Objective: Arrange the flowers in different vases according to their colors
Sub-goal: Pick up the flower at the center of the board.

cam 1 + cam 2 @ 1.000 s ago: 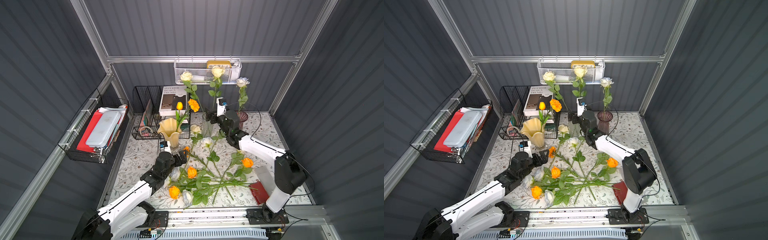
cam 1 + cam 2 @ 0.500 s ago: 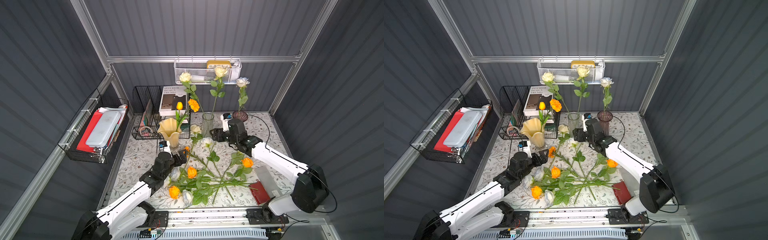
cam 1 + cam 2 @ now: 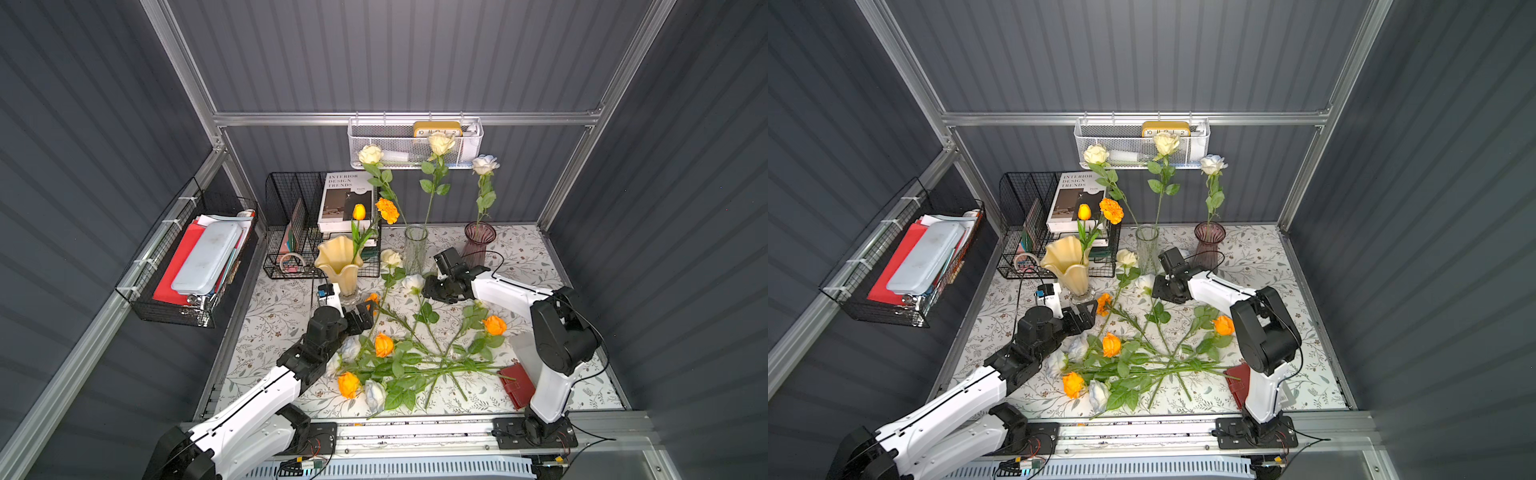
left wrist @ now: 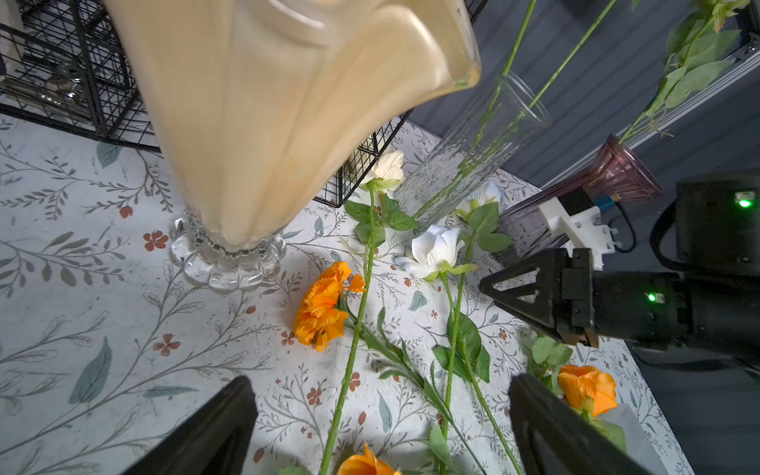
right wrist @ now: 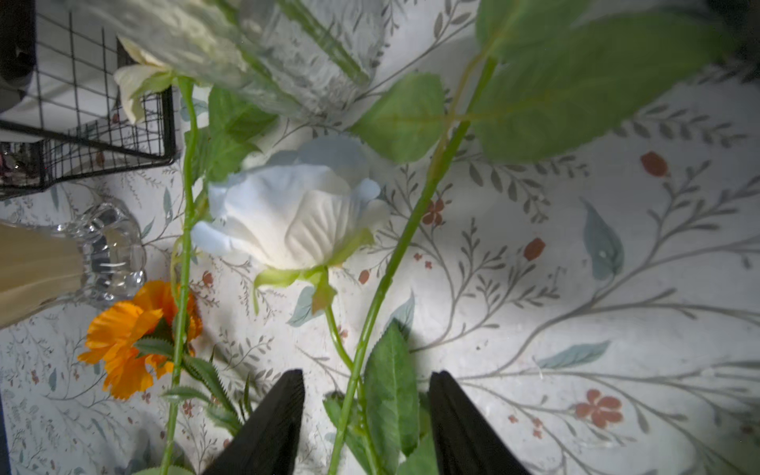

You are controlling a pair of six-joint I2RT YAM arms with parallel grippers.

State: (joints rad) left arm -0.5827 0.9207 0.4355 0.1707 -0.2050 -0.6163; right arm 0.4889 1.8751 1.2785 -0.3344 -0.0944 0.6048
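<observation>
Right gripper [image 5: 366,380] is hanging low over the desk [image 3: 270,316], jaws apart and straddling the stem of a white rose [image 5: 296,214] that's lying just beside the clear vase [image 3: 415,245]. Left gripper [image 4: 378,386] is hovering wide open near the orange marigold [image 4: 325,304] by the yellow vase [image 4: 267,123]. Most flowers [image 3: 399,365] are lying heaped on the desk.

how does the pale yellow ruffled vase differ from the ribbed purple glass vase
The pale yellow ruffled vase is opaque with a wavy rim; the ribbed purple glass vase is see-through with a round rim. The yellow vase holds a yellow tulip, the purple vase a white rose. Both stand upright on the floral tablecloth.
</observation>
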